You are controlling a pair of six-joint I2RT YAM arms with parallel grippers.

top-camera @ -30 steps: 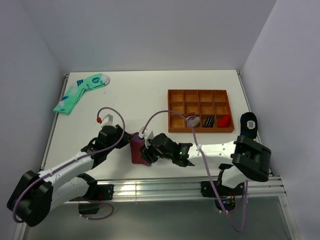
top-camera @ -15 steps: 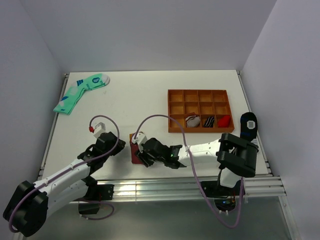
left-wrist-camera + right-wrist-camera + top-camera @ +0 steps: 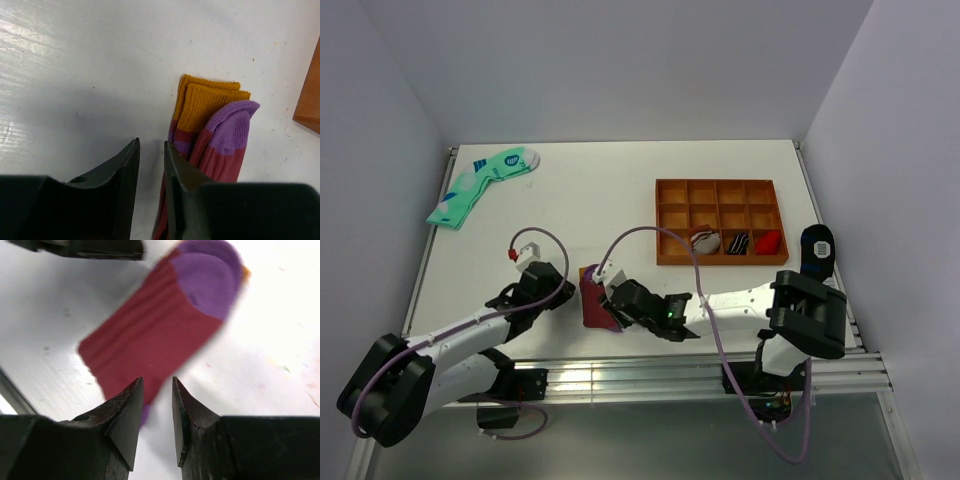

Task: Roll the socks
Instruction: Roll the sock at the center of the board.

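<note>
The socks (image 3: 591, 298) lie folded on the white surface (image 3: 620, 190), close to its near edge and left of centre. Their mustard cuffs and one purple toe are at the far end. The left fingers (image 3: 126, 172) sit just left of them, a narrow gap apart, holding nothing. The right fingers (image 3: 125, 415) are at the socks' right side, also slightly parted and empty; that view is blurred. A wooden tray (image 3: 720, 184) stands well to the right, and mint-green socks (image 3: 480, 185) lie at the far left corner.
</note>
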